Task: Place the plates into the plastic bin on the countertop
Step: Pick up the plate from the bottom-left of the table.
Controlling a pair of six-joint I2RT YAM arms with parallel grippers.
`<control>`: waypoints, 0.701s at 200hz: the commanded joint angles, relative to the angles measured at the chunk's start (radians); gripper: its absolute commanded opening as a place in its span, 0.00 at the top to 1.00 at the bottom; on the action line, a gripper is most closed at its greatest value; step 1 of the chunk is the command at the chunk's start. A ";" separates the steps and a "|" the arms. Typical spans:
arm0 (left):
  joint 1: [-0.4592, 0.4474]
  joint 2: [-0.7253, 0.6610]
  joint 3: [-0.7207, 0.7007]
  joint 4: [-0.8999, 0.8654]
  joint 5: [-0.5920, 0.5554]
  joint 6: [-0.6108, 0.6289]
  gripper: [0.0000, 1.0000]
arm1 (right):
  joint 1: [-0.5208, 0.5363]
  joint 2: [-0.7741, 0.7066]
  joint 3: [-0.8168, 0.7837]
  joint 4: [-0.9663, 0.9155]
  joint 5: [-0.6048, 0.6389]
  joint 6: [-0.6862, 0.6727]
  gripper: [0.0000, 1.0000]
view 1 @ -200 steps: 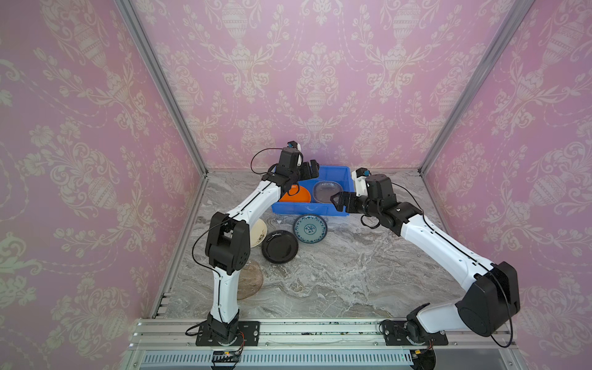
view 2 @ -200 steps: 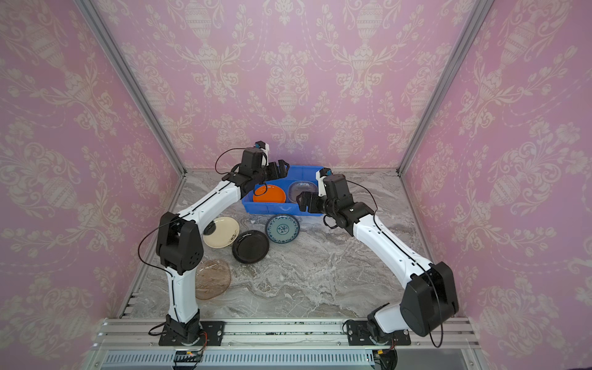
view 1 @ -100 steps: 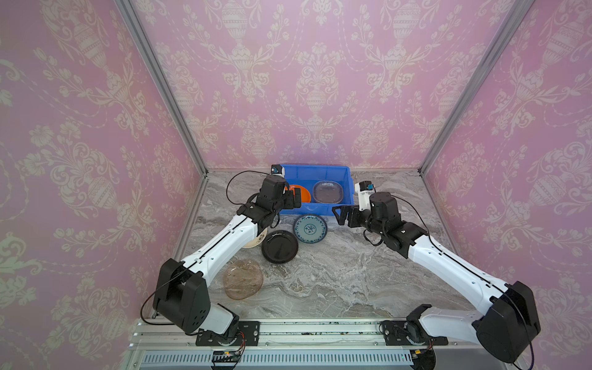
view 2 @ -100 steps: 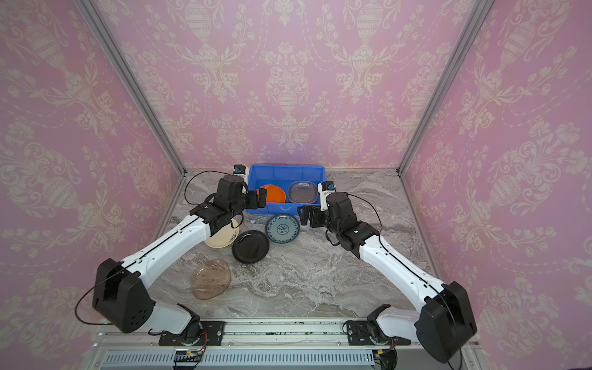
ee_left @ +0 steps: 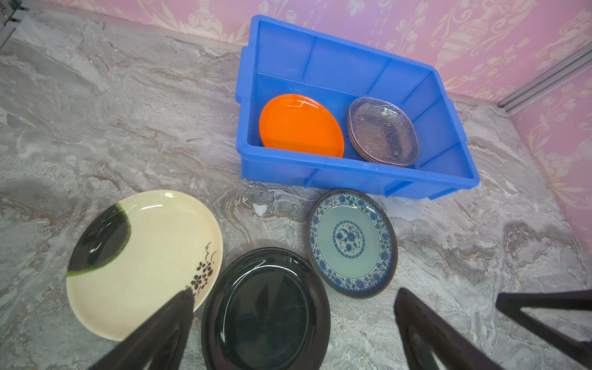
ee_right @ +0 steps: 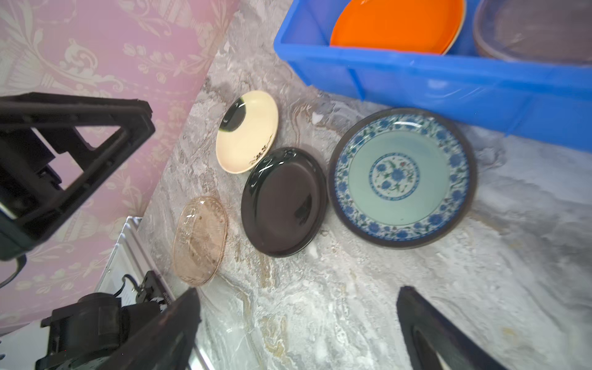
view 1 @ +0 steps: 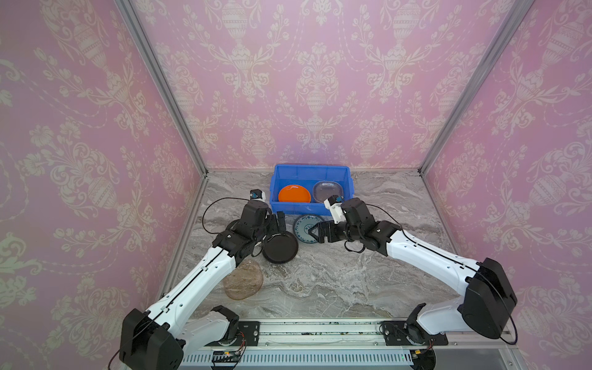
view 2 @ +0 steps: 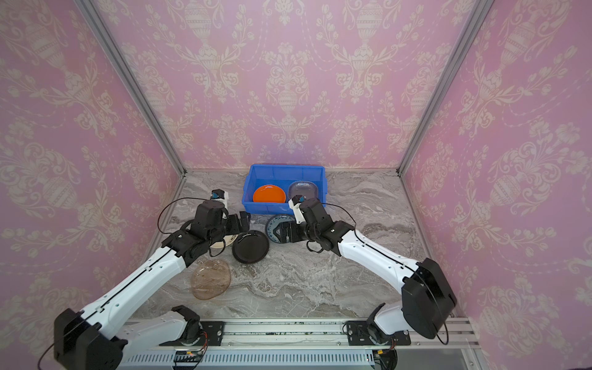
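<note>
Left claw (view 1: 277, 222) spread wide near black plate (view 1: 280, 248); right claw (view 1: 315, 233) spread wide near teal plate (view 1: 302, 226)

staged robot test cell, not a real home: three pink damask-wallpaper panels (view 1: 304, 80) framed by bare aluminium posts (view 1: 161, 86), a marble-veined countertop (view 1: 336, 282), and two arm bases (view 1: 224, 322) bolted to a slotted metal rail (view 1: 320, 333) along the near edge.

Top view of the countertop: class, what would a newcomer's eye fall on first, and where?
The bright blue plastic bin by the back wall stands out, with an orange plate inside it. In front of it on the marble countertop, a black plate and a teal-patterned plate lie side by side.
</note>
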 commanded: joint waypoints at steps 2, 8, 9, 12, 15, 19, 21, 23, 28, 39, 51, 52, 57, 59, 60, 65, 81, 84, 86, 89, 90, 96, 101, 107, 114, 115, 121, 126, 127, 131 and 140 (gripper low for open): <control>0.080 -0.067 -0.058 0.005 0.127 -0.109 0.01 | 0.061 0.078 -0.013 0.079 -0.135 0.123 0.08; 0.100 -0.086 -0.081 0.027 0.170 -0.127 0.02 | 0.078 0.102 -0.009 0.095 -0.155 0.139 0.10; 0.102 -0.091 -0.081 0.031 0.176 -0.133 0.02 | 0.082 0.106 -0.008 0.097 -0.158 0.140 0.10; 0.107 -0.101 -0.091 0.040 0.190 -0.144 0.02 | 0.090 0.118 -0.006 0.104 -0.162 0.145 0.11; 0.115 -0.111 -0.099 0.045 0.202 -0.153 0.02 | 0.101 0.131 -0.002 0.110 -0.169 0.151 0.11; 0.120 -0.124 -0.109 0.050 0.213 -0.161 0.03 | 0.115 0.149 0.006 0.111 -0.176 0.153 0.13; 0.122 -0.131 -0.110 0.049 0.217 -0.166 0.03 | 0.123 0.156 0.011 0.108 -0.179 0.154 0.13; 0.125 -0.137 -0.113 0.048 0.221 -0.168 0.03 | 0.129 0.163 0.017 0.104 -0.181 0.154 0.14; 0.127 -0.152 -0.116 0.040 0.224 -0.174 0.03 | 0.146 0.185 0.035 0.092 -0.186 0.154 0.15; 0.130 -0.190 -0.122 0.017 0.213 -0.176 0.03 | 0.182 0.230 0.071 0.056 -0.193 0.153 0.19; 0.137 -0.239 -0.134 -0.003 0.189 -0.176 0.03 | 0.215 0.279 0.108 0.037 -0.206 0.156 0.23; 0.138 -0.243 -0.136 -0.005 0.186 -0.175 0.03 | 0.217 0.284 0.111 0.036 -0.207 0.157 0.23; 0.145 -0.266 -0.144 -0.009 0.177 -0.175 0.03 | 0.227 0.306 0.123 0.034 -0.218 0.162 0.24; 0.150 -0.274 -0.146 -0.012 0.175 -0.177 0.03 | 0.229 0.316 0.123 0.034 -0.224 0.165 0.25; 0.152 -0.279 -0.147 -0.013 0.174 -0.177 0.03 | 0.230 0.321 0.123 0.033 -0.227 0.165 0.25; 0.165 -0.299 -0.151 -0.022 0.176 -0.183 0.03 | 0.237 0.348 0.174 0.022 -0.241 0.168 0.27; 0.194 -0.355 -0.174 -0.039 0.195 -0.194 0.03 | 0.267 0.412 0.234 -0.018 -0.262 0.158 0.30; 0.198 -0.364 -0.184 -0.041 0.197 -0.195 0.03 | 0.273 0.422 0.246 -0.026 -0.259 0.155 0.30; 0.199 -0.369 -0.187 -0.043 0.197 -0.195 0.03 | 0.277 0.428 0.259 -0.034 -0.259 0.152 0.31; 0.201 -0.376 -0.192 -0.044 0.200 -0.196 0.03 | 0.282 0.439 0.269 -0.044 -0.258 0.148 0.32; 0.201 -0.380 -0.194 -0.044 0.200 -0.197 0.03 | 0.284 0.443 0.277 -0.048 -0.258 0.146 0.32; 0.203 -0.397 -0.203 -0.046 0.205 -0.198 0.03 | 0.293 0.467 0.308 -0.071 -0.262 0.137 0.40; 0.205 -0.409 -0.211 -0.047 0.211 -0.202 0.03 | 0.299 0.489 0.334 -0.096 -0.266 0.132 0.45; 0.207 -0.421 -0.220 -0.046 0.219 -0.206 0.03 | 0.306 0.512 0.363 -0.119 -0.269 0.128 0.47; 0.210 -0.433 -0.231 -0.043 0.234 -0.212 0.03 | 0.312 0.535 0.387 -0.132 -0.279 0.127 0.48; 0.210 -0.434 -0.233 -0.044 0.235 -0.213 0.03 | 0.314 0.538 0.391 -0.134 -0.279 0.127 0.48; 0.213 -0.440 -0.240 -0.044 0.245 -0.221 0.04 | 0.317 0.560 0.413 -0.151 -0.284 0.126 0.48; 0.217 -0.446 -0.247 -0.039 0.254 -0.229 0.04 | 0.320 0.576 0.433 -0.172 -0.285 0.123 0.48; 0.217 -0.447 -0.250 -0.037 0.256 -0.230 0.04 | 0.321 0.578 0.436 -0.175 -0.287 0.122 0.48; 0.220 -0.453 -0.259 -0.030 0.266 -0.236 0.04 | 0.323 0.588 0.448 -0.184 -0.290 0.122 0.48; 0.225 -0.467 -0.277 -0.013 0.283 -0.254 0.04 | 0.327 0.609 0.468 -0.197 -0.297 0.122 0.49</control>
